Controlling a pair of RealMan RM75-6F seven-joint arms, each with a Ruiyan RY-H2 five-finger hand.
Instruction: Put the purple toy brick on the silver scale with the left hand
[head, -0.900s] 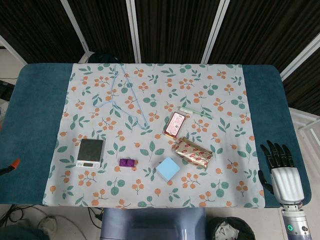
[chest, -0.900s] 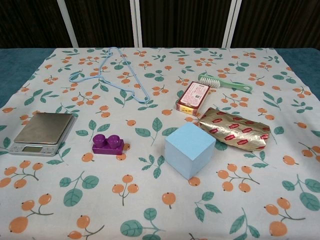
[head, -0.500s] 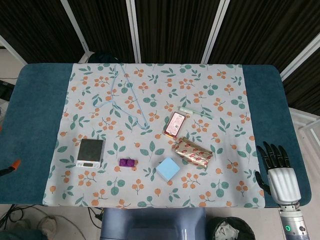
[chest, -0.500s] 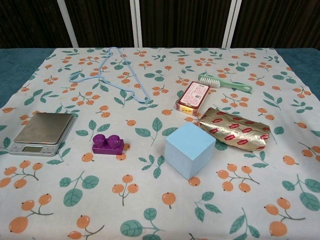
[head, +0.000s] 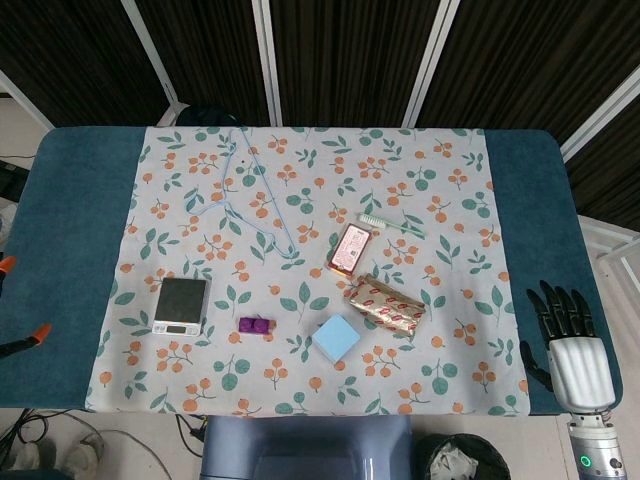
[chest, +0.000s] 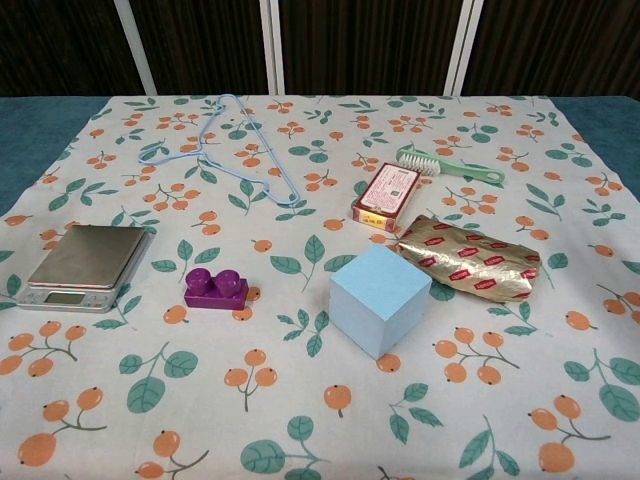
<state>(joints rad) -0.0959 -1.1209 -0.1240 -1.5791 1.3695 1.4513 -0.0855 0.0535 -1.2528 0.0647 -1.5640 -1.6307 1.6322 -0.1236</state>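
Note:
The purple toy brick (head: 254, 325) (chest: 216, 288) lies flat on the floral cloth, studs up, just right of the silver scale (head: 182, 304) (chest: 88, 263). The scale's platform is bare. A small gap of cloth separates brick and scale. My right hand (head: 572, 345) hovers off the table's front right corner, fingers spread, holding nothing, far from the brick. Only the head view shows the tips of my left hand.
A light blue cube (chest: 380, 298) sits right of the brick, with a gold packet (chest: 470, 260), a red box (chest: 386, 197) and a green brush (chest: 448, 167) beyond it. A blue hanger (chest: 225, 150) lies at the back left. Orange-tipped pieces (head: 36, 334) poke in at the left edge.
My right hand has barely moved. A second orange tip has appeared at the left edge. Brick and scale have not moved.

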